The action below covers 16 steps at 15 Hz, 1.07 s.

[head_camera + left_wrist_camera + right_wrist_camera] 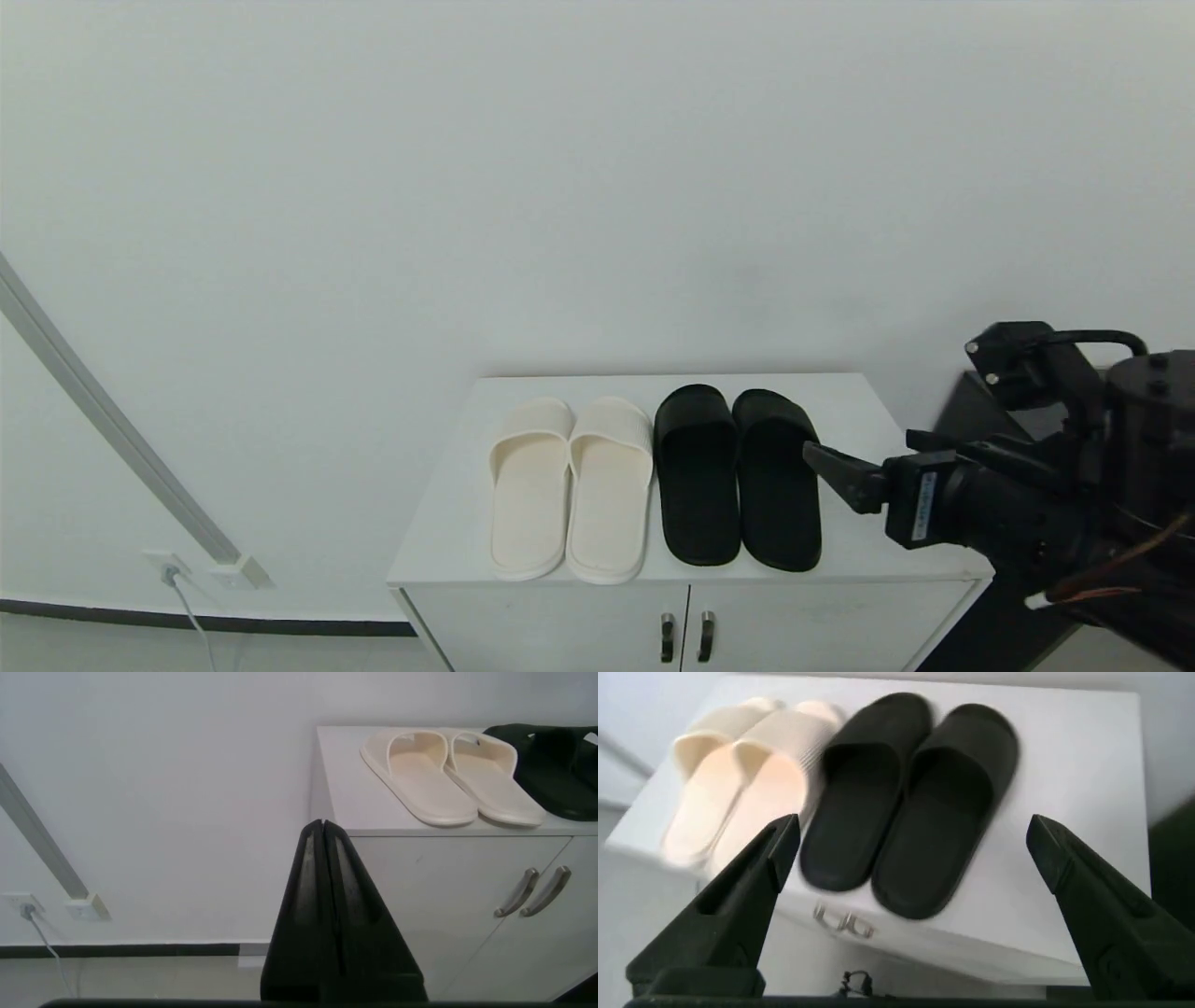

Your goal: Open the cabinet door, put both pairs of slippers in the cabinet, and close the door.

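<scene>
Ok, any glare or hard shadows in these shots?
Head view: soft, even light, no hard shadows on the cabinet top. Right wrist view: the white slippers look overlit. Left wrist view: the left fingers are a dark silhouette.

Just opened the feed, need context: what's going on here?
Nothing is held yet. The cabinet has its doors shut. The white slippers and black slippers sit side by side on its top. The right pincer is open in the air by the black pair, near the cabinet's right end, and grips nothing. The left pincer is shut, off the cabinet's left side.
</scene>
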{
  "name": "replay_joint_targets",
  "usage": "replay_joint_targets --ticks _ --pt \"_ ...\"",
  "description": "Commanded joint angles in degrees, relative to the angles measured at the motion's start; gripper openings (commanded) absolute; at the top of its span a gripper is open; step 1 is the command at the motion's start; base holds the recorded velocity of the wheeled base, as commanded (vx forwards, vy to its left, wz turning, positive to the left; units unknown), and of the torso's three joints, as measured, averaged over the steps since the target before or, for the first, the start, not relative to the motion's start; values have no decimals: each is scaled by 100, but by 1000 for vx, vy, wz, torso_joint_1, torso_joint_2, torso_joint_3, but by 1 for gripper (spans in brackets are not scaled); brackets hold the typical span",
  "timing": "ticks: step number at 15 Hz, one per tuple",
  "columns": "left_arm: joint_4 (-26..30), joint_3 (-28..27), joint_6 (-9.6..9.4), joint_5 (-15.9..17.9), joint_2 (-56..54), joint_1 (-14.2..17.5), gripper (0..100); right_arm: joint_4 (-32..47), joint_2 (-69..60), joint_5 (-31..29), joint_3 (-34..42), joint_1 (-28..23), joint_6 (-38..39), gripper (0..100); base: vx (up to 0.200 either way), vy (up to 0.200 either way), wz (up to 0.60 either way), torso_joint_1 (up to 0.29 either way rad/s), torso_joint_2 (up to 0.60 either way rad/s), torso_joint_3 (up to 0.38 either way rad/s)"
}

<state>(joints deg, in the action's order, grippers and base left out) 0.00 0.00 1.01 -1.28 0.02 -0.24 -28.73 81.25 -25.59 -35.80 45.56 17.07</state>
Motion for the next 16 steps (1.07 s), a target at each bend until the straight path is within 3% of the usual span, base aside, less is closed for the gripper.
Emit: replay_joint_targets --ticks 1,7,13,16 --pt "0 0 4 -4 6 -2 0 -1 717 -315 -331 393 227 100 0 0 0 0 0 0" --pt "9 0 4 40 6 -2 0 -141 1833 -1721 -630 814 877 100 0 0 0 0 0 0" --pt "18 -9 -5 49 6 -2 0 -1381 3143 -1906 -744 384 833 100 0 0 0 0 0 0" --pt "18 -9 -5 49 6 -2 0 -2163 3714 -1915 -902 67 447 100 0 0 0 0 0 0"
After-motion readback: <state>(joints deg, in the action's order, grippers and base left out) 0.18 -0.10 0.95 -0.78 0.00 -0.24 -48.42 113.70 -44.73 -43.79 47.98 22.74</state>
